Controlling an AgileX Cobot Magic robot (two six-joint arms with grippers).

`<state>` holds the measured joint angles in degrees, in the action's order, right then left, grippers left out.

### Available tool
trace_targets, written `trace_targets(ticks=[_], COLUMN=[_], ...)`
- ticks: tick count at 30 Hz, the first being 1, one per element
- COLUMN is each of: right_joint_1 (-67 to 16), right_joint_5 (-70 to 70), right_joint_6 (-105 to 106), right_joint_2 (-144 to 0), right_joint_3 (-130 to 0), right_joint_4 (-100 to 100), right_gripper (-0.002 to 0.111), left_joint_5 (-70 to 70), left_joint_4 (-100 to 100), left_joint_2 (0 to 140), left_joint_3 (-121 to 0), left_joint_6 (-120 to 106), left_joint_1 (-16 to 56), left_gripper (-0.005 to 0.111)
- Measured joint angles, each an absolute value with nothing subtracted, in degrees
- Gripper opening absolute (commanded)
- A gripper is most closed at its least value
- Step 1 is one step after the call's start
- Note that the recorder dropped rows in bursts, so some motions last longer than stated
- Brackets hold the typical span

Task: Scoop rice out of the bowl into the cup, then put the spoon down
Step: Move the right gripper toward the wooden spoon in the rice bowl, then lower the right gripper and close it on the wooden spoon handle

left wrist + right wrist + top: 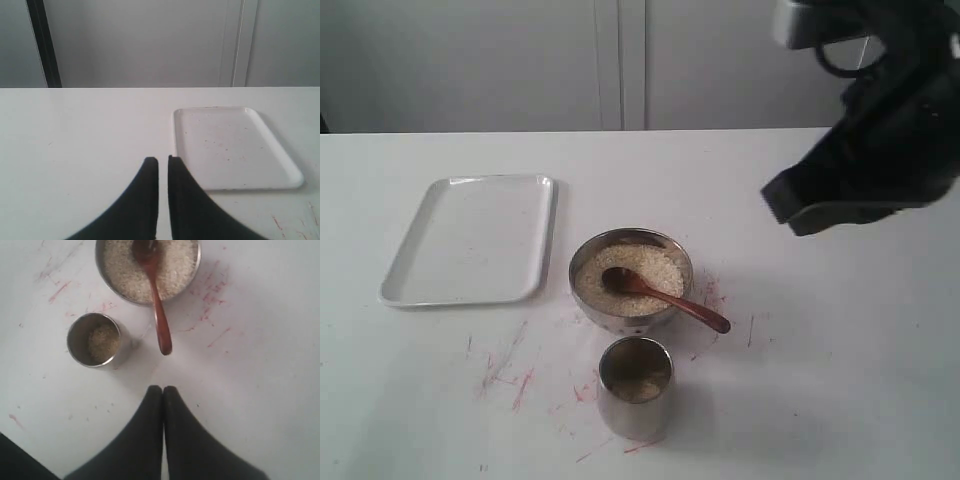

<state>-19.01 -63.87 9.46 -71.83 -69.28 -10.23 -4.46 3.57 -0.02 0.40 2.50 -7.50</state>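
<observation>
spoon resting in bowl, cup nearby

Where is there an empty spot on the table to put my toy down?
The white tray is bare. So is the table right of the spoon and cup, and the strip in front of the tray, left of the cup. It is crowded in the middle: bowl, spoon and cup sit close together.

Bright, even, diffuse light casts soft shadows beside the cup, and the right wrist view looks slightly blurred.
</observation>
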Motion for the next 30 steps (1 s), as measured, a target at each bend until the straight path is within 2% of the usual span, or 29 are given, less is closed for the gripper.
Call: trace_targets(ticks=[3,11,22,25,30], right_joint_1=[-23.91,-25.18,-25.18,-25.18,-25.18], right_joint_5=[-61.98,-49.26,-50.06,-50.45,-51.31], right_joint_6=[10.16,12.64,13.56,14.16,14.29], right_joint_2=[-78.29,-89.33,-96.96,-97.73,-97.87], right_joint_3=[-71.12,-71.26,-71.26,-71.26,-71.26], right_joint_4=[-8.05,-6.09,-5.97,-5.97,-5.97], right_gripper=[0.0,0.0,0.001,0.011,0.038], left_joint_5=[-4.46,-4.46,-4.46,-4.46,-4.46], left_joint_4=[3.57,3.57,3.57,3.57,3.57], left_joint_2=[-0.02,-0.02,-0.02,-0.02,-0.02], left_joint_3=[0.4,0.4,0.4,0.4,0.4], left_joint_6=[2.5,2.5,2.5,2.5,2.5], left_joint_1=[-7.5,-7.5,-7.5,-7.5,-7.5], left_gripper=[0.014,0.014,0.014,0.014,0.014])
